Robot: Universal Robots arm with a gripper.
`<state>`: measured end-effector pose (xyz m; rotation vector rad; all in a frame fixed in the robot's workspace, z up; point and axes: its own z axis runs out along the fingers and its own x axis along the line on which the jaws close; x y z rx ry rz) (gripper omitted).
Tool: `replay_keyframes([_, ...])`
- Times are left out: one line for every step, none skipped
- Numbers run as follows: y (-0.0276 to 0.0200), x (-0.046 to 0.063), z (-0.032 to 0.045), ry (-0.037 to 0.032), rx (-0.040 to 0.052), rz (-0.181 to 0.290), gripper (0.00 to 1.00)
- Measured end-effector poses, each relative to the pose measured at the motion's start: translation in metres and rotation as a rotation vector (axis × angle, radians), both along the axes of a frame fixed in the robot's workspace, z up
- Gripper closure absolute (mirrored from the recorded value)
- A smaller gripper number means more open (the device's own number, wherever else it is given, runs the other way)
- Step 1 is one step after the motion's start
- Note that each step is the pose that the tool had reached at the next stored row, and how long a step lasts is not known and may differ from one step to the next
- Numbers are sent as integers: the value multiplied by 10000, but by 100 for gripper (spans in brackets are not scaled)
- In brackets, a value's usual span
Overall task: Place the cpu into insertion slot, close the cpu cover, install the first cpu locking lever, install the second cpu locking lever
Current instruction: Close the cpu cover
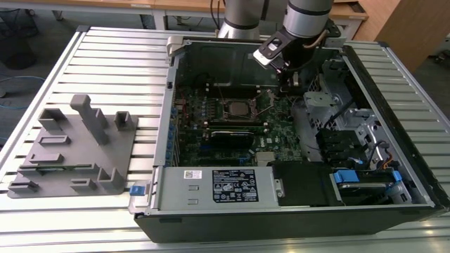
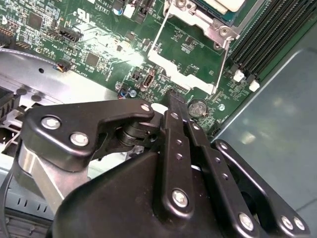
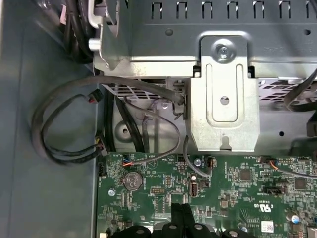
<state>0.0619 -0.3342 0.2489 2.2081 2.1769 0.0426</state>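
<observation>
Though low over the board [image 1: 281,132] — hand [image 2: 174,100] near insertion slot [image 1: 239,108], shut.

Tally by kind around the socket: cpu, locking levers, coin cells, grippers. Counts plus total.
cpu: 1
locking levers: 2
coin cell: 1
gripper: 1
Total: 5
</observation>
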Motion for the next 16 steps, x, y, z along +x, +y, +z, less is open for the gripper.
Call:
replay_keyframes([0, 0, -16, 0, 0, -1, 89])
replay_keyframes([0, 0, -34, 0, 0, -1, 89])
replay_keyframes([0, 1, -52, -1, 1, 0, 89])
replay_keyframes([0, 1, -65, 0, 1, 1, 89])
replay_keyframes([0, 1, -74, -1, 1, 1, 89])
replay_keyframes([0, 1, -80, 0, 1, 1, 89])
replay_keyframes([0, 1, -81, 0, -3, 1, 89])
replay_keyframes([0, 1, -81, 1, -3, 0, 89])
replay_keyframes([0, 1, -86, 0, 0, 0, 89])
replay_keyframes([0, 1, -90, 0, 0, 1, 89])
replay_keyframes([0, 1, -90, 0, -1, 0, 89])
replay_keyframes([0, 0, -90, 0, 0, 0, 89])
replay_keyframes([0, -2, -90, 0, 1, 0, 89])
replay_keyframes([0, -4, -91, -1, 1, 0, 89])
replay_keyframes([0, -6, -90, 0, 1, 0, 89])
replay_keyframes([0, -6, -90, 0, 0, 1, 89])
